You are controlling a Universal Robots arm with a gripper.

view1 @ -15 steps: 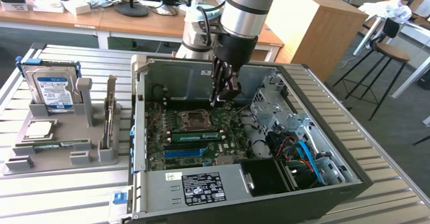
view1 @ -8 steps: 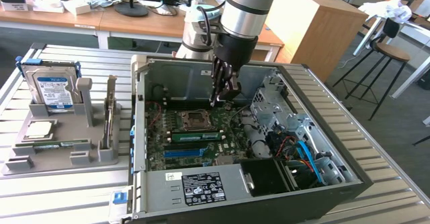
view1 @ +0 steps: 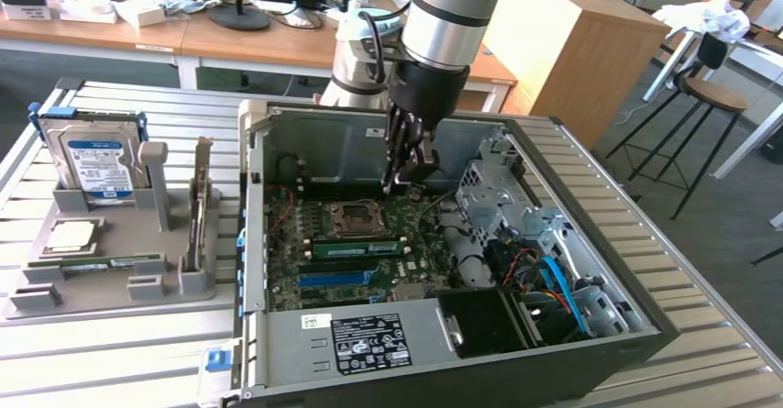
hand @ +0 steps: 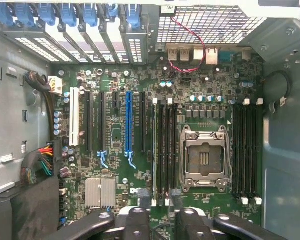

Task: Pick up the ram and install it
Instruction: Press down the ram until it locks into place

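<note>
1. Gripper (view1: pixel 412 181): hung inside the case (view1: pixel 251 243) above the motherboard (view1: pixel 284 248). The fingers (hand: pixel 139 220) are set only a little apart and nothing is held between them.
2. Ram (view1: pixel 355 244): a green stick is seen in a slot at 6 o'clock of the CPU socket (view1: pixel 362 214). In the exterior view it is at 7 o'clock from the gripper, apart from the fingers.
3. Tray (view1: pixel 25 307): placed at 9 o'clock of the case. A thin greenish strip (view1: pixel 104 262) is lodged in its front groove; whether that is another stick cannot be told.
4. Step: judged to be the install stage, with pick-up done and the stick placed in its slot.
5. Requirement: whether the end latches are shut cannot be told. Full seating is judged to call for an even, square press along the top edge, kept clear of neighbouring slots.
</note>
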